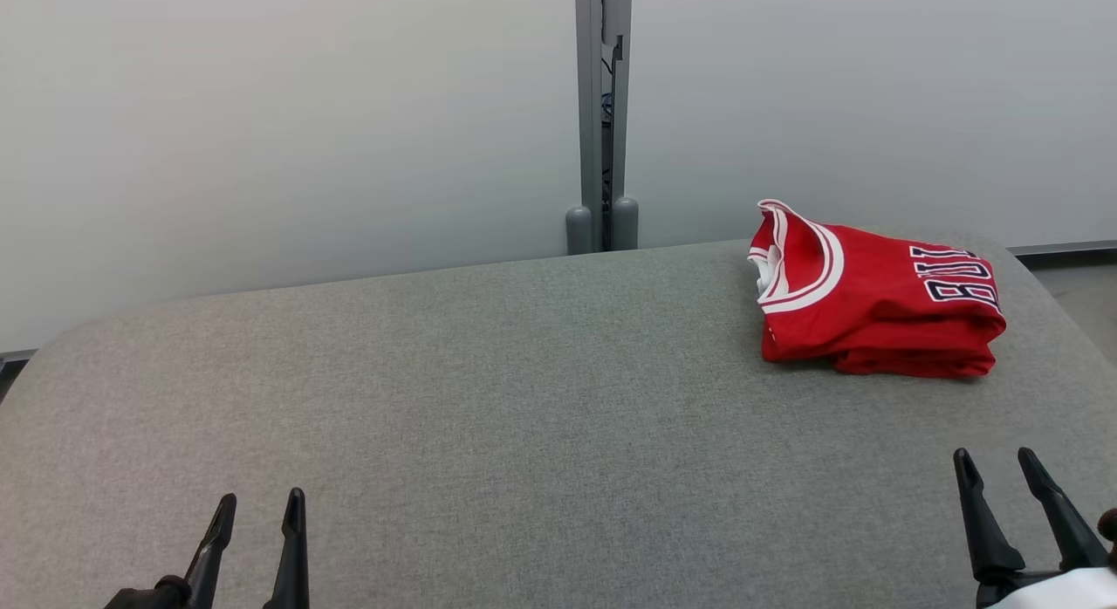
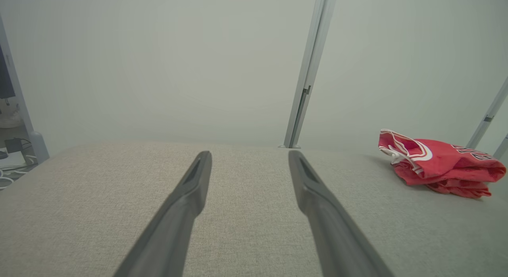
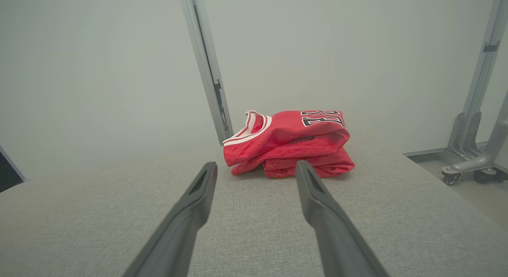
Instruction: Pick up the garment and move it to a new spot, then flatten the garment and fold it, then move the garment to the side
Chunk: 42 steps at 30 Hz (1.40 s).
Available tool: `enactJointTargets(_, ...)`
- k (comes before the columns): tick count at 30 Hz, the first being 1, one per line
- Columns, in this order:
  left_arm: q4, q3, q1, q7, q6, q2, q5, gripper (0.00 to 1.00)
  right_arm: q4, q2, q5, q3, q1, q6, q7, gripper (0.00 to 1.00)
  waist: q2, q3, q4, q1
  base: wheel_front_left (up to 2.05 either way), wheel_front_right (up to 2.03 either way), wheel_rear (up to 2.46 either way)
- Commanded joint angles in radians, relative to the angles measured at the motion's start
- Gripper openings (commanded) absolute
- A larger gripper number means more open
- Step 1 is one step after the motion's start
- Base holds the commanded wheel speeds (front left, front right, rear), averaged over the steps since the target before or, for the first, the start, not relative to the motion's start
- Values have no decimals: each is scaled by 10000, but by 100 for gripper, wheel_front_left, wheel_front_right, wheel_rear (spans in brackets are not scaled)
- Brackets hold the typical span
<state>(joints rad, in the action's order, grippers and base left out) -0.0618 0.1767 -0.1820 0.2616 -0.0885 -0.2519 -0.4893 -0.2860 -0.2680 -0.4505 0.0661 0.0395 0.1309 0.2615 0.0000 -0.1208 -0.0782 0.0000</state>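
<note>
The garment (image 1: 873,295) is a red jersey with white trim and dark lettering, lying folded in a compact stack at the far right of the grey fabric table (image 1: 489,400). My right gripper (image 1: 997,461) hovers open near the table's front right corner, well short of the jersey. In the right wrist view the garment (image 3: 287,144) sits straight ahead beyond the open right gripper (image 3: 256,166). My left gripper (image 1: 262,502) is open at the front left, holding nothing. From the left wrist, the garment (image 2: 436,162) lies far off to the right of the open left gripper (image 2: 249,154).
Pale partition walls stand behind the table, joined by a grey metal post (image 1: 602,120). The table's right edge drops to the floor, where a wheeled metal frame base (image 3: 472,158) stands. Cables lie on the floor (image 2: 8,166) past the left edge.
</note>
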Motion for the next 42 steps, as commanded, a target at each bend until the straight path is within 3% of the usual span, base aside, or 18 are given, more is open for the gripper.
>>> enactJointTargets(1,-26,-76,-147,44,93,24,128,100,116,42,137,-83,139,-1,39,100,0,10,12,0,0,0,0)
enactJointTargets(12,-342,-437,-95,43,326,383,705,100,813,314,303,139,292,-1,39,100,0,-24,157,0,0,0,0)
enactJointTargets(27,-576,-640,-16,44,536,697,937,100,532,248,91,573,-22,-1,39,100,0,-55,307,0,0,0,0)
enactJointTargets(28,-557,-607,-90,-5,498,736,912,0,506,340,131,607,71,0,-2,0,0,-55,309,0,0,0,0)
enactJointTargets(36,-1205,-515,-390,-97,508,1057,790,0,-47,753,36,735,552,0,-99,0,0,-44,318,0,0,0,0)
enactJointTargets(42,-1380,-650,17,-378,651,1136,-214,0,-43,869,-915,419,330,0,-448,0,0,17,340,0,0,0,0)
